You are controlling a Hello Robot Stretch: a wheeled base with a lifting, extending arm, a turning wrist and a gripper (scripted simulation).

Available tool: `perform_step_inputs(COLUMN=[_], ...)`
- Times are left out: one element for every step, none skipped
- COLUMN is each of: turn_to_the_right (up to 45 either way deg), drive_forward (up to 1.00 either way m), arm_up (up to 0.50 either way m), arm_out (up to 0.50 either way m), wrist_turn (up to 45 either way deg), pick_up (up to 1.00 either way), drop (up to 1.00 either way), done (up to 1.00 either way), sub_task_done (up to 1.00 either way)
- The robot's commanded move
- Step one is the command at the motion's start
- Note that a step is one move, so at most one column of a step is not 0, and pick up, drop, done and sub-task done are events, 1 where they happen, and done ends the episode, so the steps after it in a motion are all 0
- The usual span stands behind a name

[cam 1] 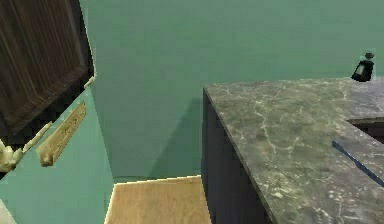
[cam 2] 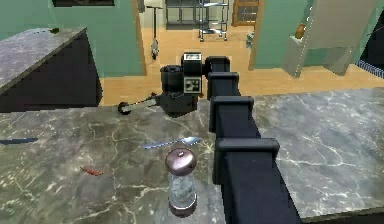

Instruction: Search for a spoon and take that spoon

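On the marble counter, 1 slim silvery utensil, probably the spoon, lies just left of the arm, its long axis across the arm side view. The gripper sits farther out, up-left of it. I cannot tell the jaws' state or whether they hold anything.

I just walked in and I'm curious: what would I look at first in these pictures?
The robot's big dark arm stretches over the marble counter in the arm side view, beside a glass shaker with a brown top. Left of the arm lies a thin silvery utensil.
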Motion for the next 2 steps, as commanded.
perform_step_inputs(turn_to_the_right=[0.0,0.0], drive_forward=[0.00,0.00], arm_up=[-0.16,0.00], arm_out=[0.00,0.00], wrist_turn=[0.0,0.0], pick_up=[0.00,1.00], drop=[0.00,0.00], done=[0.00,0.00], sub_task_done=[0.00,0.00])
